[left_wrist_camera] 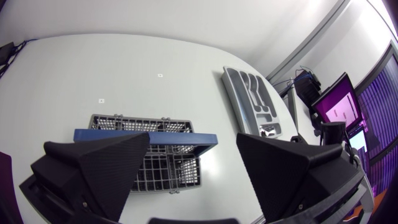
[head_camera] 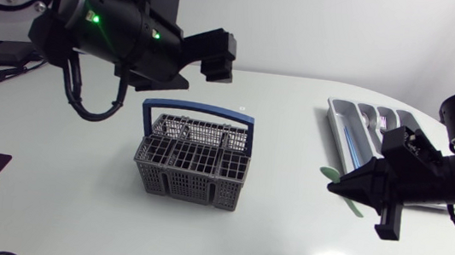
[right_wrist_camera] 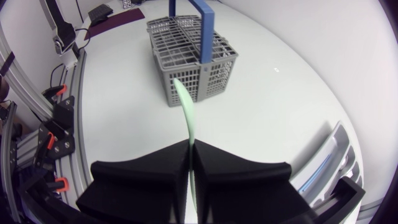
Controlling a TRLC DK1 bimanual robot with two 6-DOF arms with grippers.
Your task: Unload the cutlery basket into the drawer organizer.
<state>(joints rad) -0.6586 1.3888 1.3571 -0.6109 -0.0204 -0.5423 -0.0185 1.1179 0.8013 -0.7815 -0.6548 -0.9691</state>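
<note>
Left claw [left_wrist_camera: 193, 149]: fingers spread wide with nothing between them; it hangs above the table [head_camera: 73, 204].
Basket [head_camera: 193, 162]: grey with a blue handle, upright on the table, under and just ahead of the left claw. The handle runs below the gap between that claw's fingers. It stands well ahead of the right claw.
Green utensil [right_wrist_camera: 185, 106]: pale and flat, pinched in the right claw, its free end poking out past the fingertips towards the basket.
Right claw [right_wrist_camera: 189, 144]: fingers pressed tight on the green utensil, off the table.
Organizer [head_camera: 357, 125]: grey tray just beside the right claw; something shiny lies in one slot.
</note>
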